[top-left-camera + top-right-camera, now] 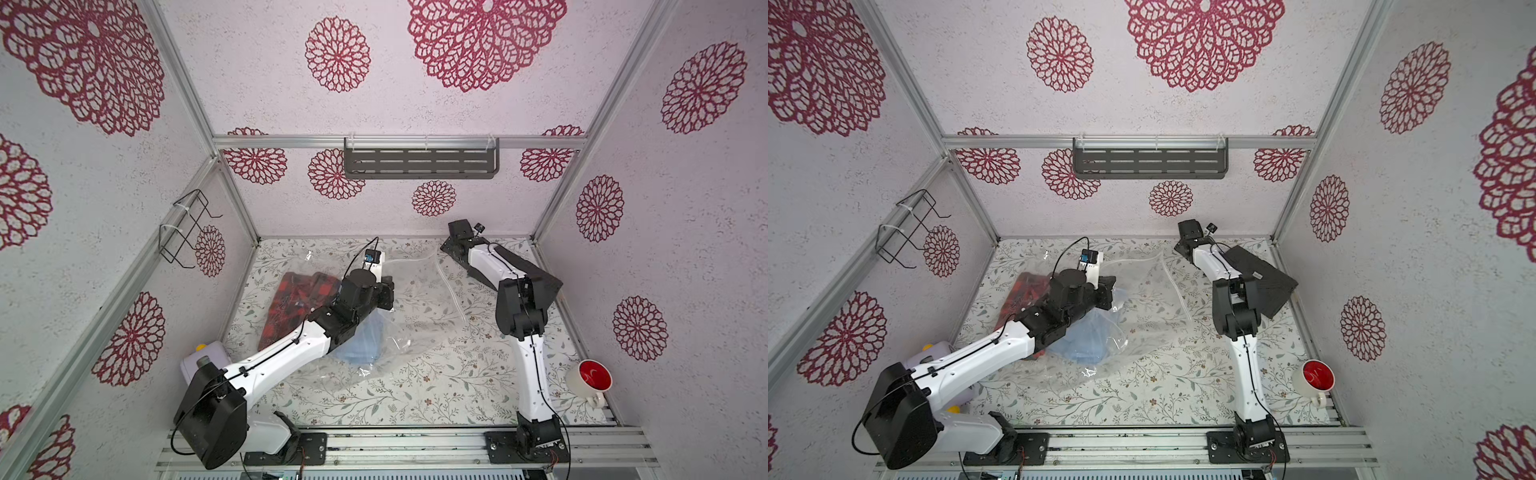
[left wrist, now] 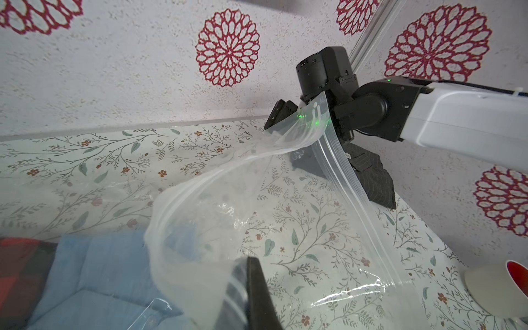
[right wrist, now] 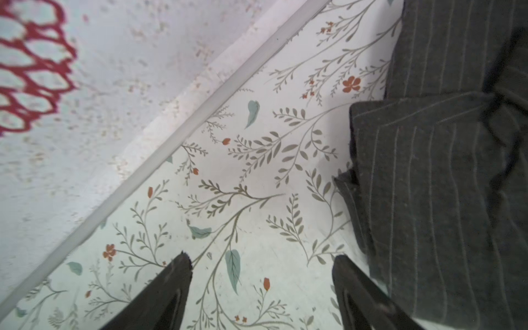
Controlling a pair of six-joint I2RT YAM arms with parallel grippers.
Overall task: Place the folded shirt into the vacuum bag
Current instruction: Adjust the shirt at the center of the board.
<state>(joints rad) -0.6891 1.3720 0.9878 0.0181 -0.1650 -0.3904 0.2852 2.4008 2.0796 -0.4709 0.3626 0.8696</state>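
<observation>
Top view of a floral-covered worktop (image 1: pixel 415 395) inside a walled booth, with two robot arms rising from the bottom edge. At the lower right stands a white cup (image 1: pixel 590 376) with a red inside. At the lower left, a white container (image 1: pixel 208 355) sits partly behind the left arm.

In the middle of the frame lies the vacuum bag (image 1: pixel 424 307), clear and crinkled, spread across the worktop. A folded blue shirt (image 1: pixel 357 340) is inside it. A red plaid shirt (image 1: pixel 299 299) lies just beside it to the left.

The left gripper (image 2: pixel 250 265) has its jaws together, clamped on the bag's zip edge and lifting it.

Farther back, at the centre right, the right gripper (image 3: pixel 261 258) hangs low over bare worktop, its jaws apart with nothing between them. Just beside it lies the dark pinstriped folded shirt (image 1: pixel 1275 286), outside the bag.
</observation>
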